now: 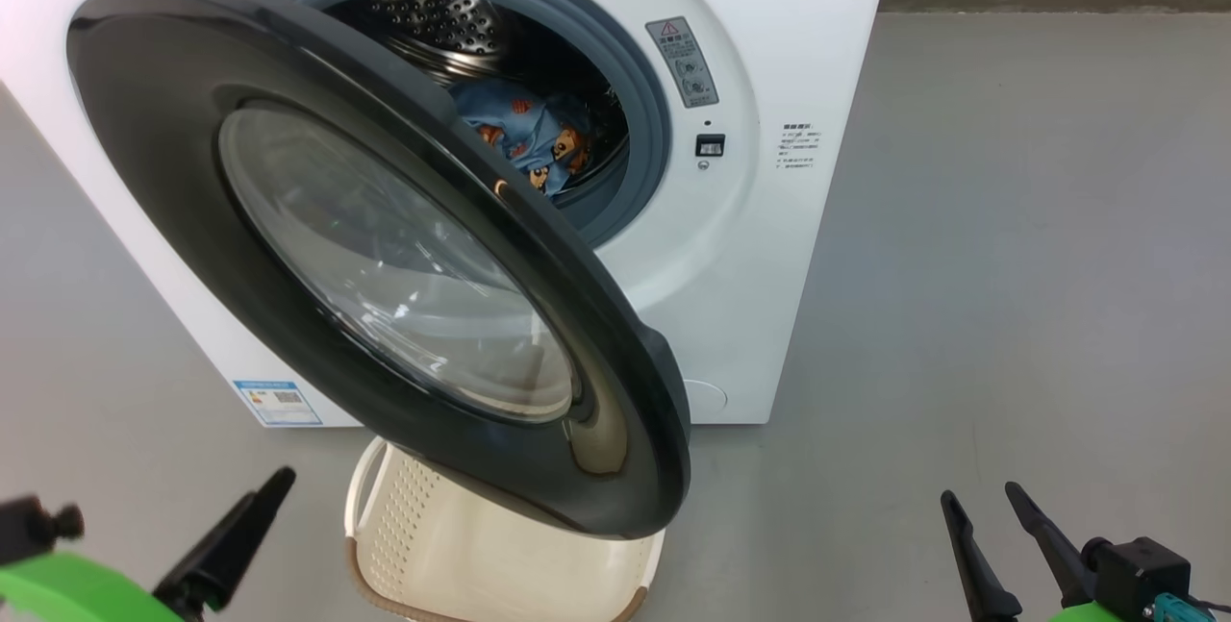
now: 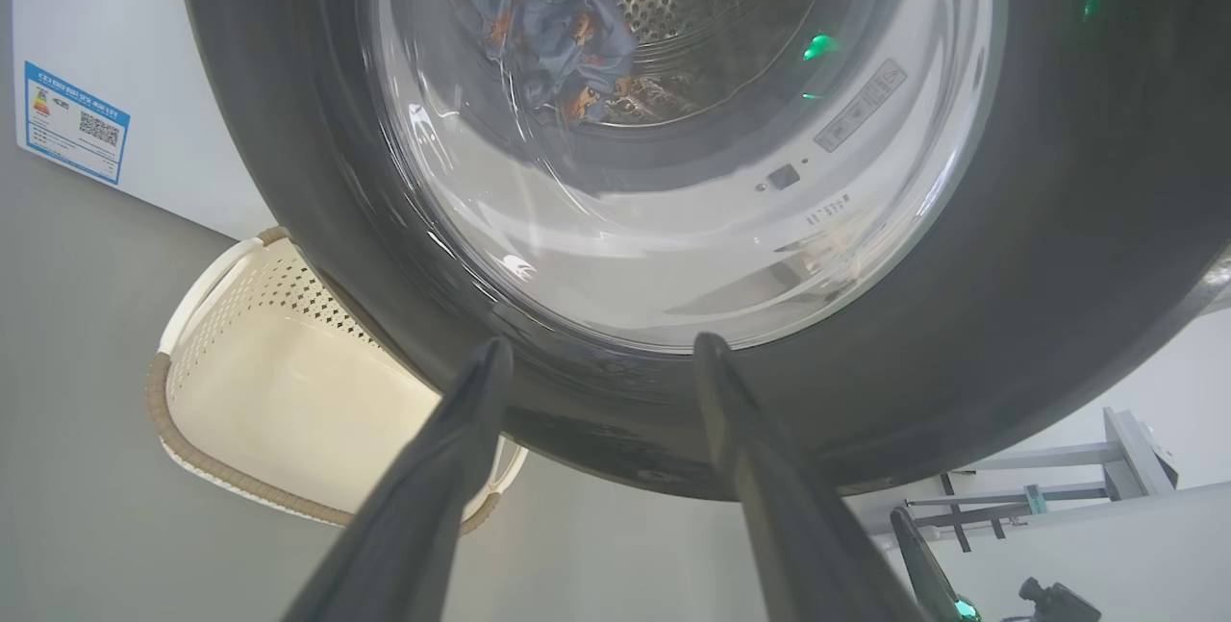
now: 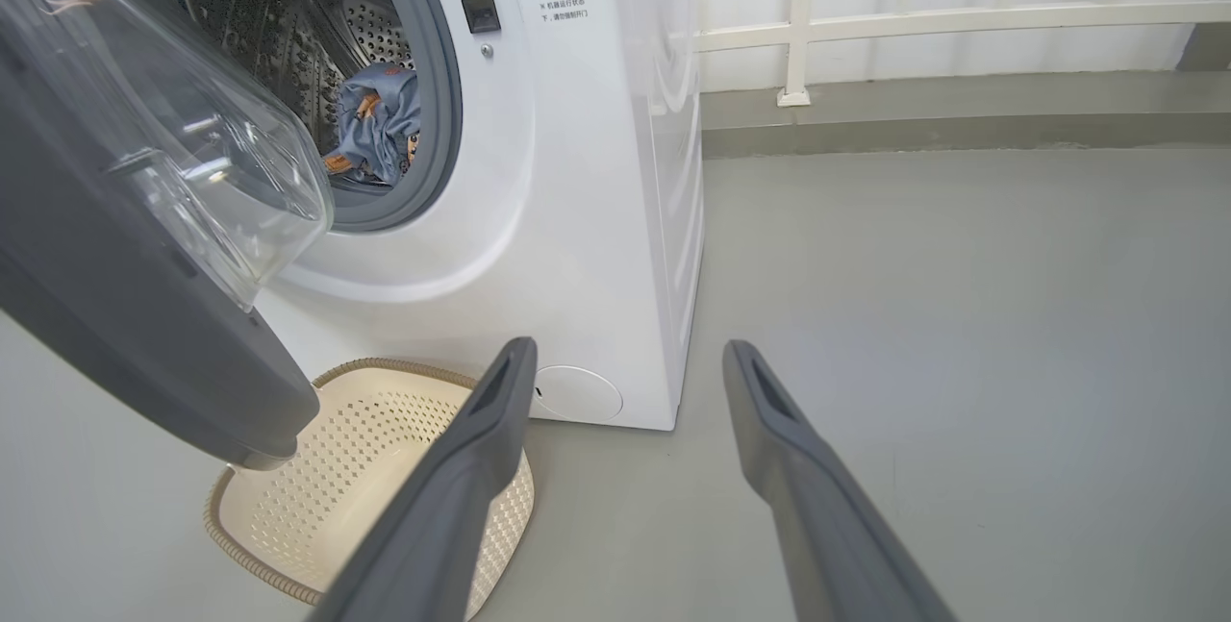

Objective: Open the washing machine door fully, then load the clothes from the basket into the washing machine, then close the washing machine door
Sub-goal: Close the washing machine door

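The washing machine [image 1: 769, 218] stands with its black round door [image 1: 192, 170] swung about halfway out towards me. Light blue printed clothes [image 1: 529, 141] lie inside the steel drum, and they show through the door glass [image 2: 558, 26] and past the gasket [image 3: 375, 122]. Under the door's lower edge sits the cream basket [image 1: 404, 516], its visible inside bare. My left gripper [image 2: 596, 348] is open, fingertips just below the glass window on the door's outer face. My right gripper [image 1: 981, 494] is open over the floor to the right, holding nothing.
Grey floor stretches to the right of the machine. A white railing [image 3: 914, 21] and a low curb run along the back. A blue label sticker [image 1: 277, 403] marks the machine's lower left. A pale metal frame [image 2: 1058, 468] stands behind my right arm.
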{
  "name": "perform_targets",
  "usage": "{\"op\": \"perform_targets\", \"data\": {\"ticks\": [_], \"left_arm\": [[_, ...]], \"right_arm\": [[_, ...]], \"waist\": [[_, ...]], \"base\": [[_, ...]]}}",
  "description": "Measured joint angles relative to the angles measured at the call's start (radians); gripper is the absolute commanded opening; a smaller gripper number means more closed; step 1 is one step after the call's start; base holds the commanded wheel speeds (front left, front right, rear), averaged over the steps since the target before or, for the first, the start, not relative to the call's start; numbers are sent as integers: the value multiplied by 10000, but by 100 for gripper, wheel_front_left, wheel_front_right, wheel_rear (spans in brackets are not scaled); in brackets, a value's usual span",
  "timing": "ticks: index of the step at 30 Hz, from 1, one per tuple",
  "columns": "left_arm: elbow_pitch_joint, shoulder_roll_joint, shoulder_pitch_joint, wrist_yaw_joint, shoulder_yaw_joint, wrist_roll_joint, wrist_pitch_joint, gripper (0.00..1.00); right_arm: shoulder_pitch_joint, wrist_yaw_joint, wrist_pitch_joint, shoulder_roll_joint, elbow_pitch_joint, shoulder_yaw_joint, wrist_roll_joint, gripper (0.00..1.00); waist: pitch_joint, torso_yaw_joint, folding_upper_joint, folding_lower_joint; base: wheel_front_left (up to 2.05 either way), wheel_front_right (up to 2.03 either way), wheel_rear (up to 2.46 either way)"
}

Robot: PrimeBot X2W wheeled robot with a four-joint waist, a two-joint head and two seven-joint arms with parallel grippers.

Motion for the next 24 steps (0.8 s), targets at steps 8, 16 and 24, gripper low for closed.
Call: {"op": "perform_targets", "data": {"ticks": [8,16,24], "left_arm": [[667,405,411,0,-1116,311,-2844,100],[1850,918,378,-2,-2838,1682,-5225,100],[2562,-192,150,-2,-1795,4844,-5306,100]], "right_arm": [[71,0,0,-23,-6,-59,6,100],[66,0,0,-33,42,-121,6,100],[59,0,0,-25,42,-295,6,100]], "waist": [[-57,-96,0,0],[-7,-243,0,0],[79,-321,0,0]], "base": [[0,0,0],[0,0,0],[0,0,0]]}}
